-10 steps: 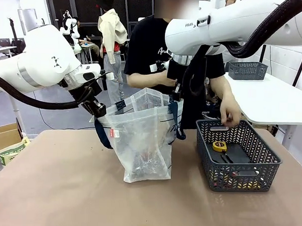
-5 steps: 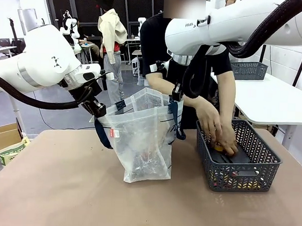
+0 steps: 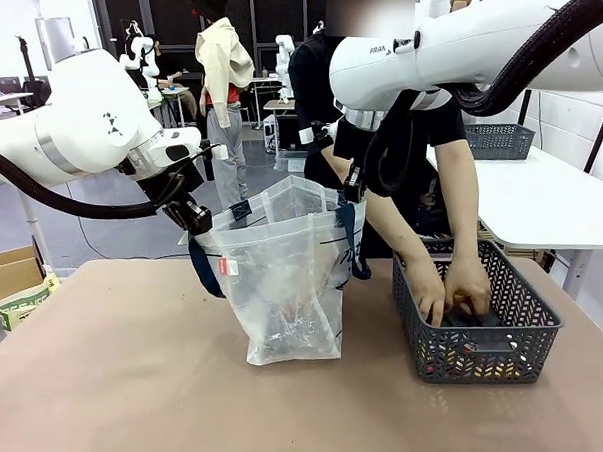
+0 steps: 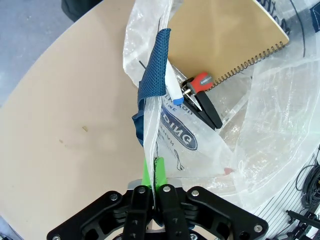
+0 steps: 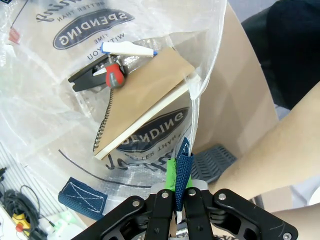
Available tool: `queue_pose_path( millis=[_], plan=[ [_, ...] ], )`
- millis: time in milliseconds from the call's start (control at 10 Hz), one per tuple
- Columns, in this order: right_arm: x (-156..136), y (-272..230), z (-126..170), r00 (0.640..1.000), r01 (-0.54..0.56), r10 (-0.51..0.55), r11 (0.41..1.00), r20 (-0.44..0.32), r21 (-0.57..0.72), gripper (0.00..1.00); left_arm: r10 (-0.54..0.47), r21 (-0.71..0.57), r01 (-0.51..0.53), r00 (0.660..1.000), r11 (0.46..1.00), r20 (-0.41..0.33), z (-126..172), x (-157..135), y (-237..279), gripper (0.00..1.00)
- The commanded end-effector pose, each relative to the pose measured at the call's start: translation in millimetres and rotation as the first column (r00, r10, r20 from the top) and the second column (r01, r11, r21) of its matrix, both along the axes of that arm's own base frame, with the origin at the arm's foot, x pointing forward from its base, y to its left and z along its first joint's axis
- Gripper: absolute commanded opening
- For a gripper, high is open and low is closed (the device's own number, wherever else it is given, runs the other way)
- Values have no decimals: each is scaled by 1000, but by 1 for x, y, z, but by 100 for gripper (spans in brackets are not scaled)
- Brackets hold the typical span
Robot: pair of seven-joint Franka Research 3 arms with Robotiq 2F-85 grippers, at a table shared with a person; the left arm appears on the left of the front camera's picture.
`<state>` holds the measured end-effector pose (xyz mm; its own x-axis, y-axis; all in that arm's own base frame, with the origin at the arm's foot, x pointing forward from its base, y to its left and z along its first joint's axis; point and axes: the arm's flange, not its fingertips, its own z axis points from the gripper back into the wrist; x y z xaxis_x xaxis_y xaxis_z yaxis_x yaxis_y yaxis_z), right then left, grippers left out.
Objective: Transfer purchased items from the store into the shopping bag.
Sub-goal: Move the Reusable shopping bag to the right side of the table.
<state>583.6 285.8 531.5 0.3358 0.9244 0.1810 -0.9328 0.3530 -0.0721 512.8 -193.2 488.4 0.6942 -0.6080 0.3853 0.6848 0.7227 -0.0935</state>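
Note:
The clear shopping bag [image 3: 284, 275] stands open mid-table, held up from both sides. My left gripper [image 3: 197, 219] is shut on its left rim and navy strap [image 4: 152, 75]; the green pads [image 4: 152, 172] pinch the plastic. My right gripper [image 3: 351, 188] is shut on the right rim and strap [image 5: 182, 167]. Inside lie a tan spiral notebook [image 4: 225, 35], a red-handled tool [image 4: 202, 95] and a white pen [image 5: 127, 49]. To the right sits the dark grey store basket [image 3: 496, 345]. Both of the person's hands [image 3: 449, 293] reach into it and cover its contents.
The person's forearm [image 5: 270, 155] passes close by the bag's right side. A second grey basket [image 3: 495, 139] rests on the white table at the back right. A cardboard box [image 3: 19, 284] sits off the left edge. Brown tabletop [image 3: 125, 378] lies bare in front.
The person has leaned in and lowered both hands into the basket, covering the yellow tape measure. Both arms and the bag have stayed put.

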Motion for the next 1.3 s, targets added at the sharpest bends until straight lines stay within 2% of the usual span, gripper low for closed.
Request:
queue_pose_path(
  millis=[0, 1200],
  plan=[
    [0, 0, 1, 1000, 1, -1, 1000, 1, 1, 0, 1, 0, -1, 1000, 1000, 0, 0, 0, 1, 0],
    [0, 0, 1, 1000, 1, -1, 1000, 1, 1, 0, 1, 0, -1, 1000, 1000, 0, 0, 0, 1, 0]
  ],
)
